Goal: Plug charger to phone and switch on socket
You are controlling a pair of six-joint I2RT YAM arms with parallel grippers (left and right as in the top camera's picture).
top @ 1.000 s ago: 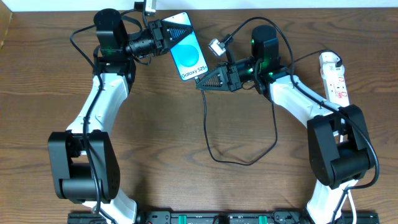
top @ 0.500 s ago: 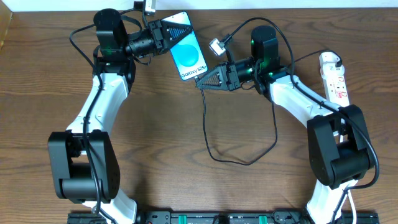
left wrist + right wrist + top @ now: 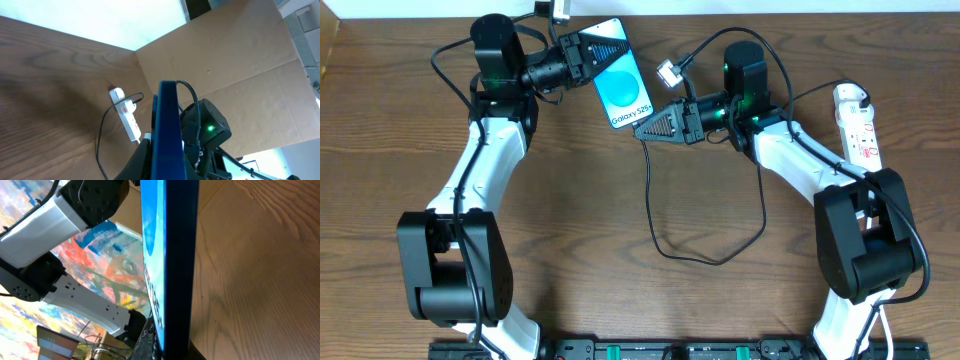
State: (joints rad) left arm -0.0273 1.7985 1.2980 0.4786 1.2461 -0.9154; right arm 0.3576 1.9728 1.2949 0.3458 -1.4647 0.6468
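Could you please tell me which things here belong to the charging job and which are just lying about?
Part of the job:
- phone, held by the left gripper
- charger cable, its end in the right gripper
- white socket strip, beside the right arm

Just lying about:
- cardboard panel
- black rail along the table's near edge

Dark wood-grain table [image 3: 620,300] under even light with soft shadows. White strip [image 3: 770,6] along the far edge. Cardboard panel [image 3: 225,65] stands at the table's edge, bright white glare [image 3: 100,20] beside it. Colourful painted backdrop [image 3: 107,275] is blurry.
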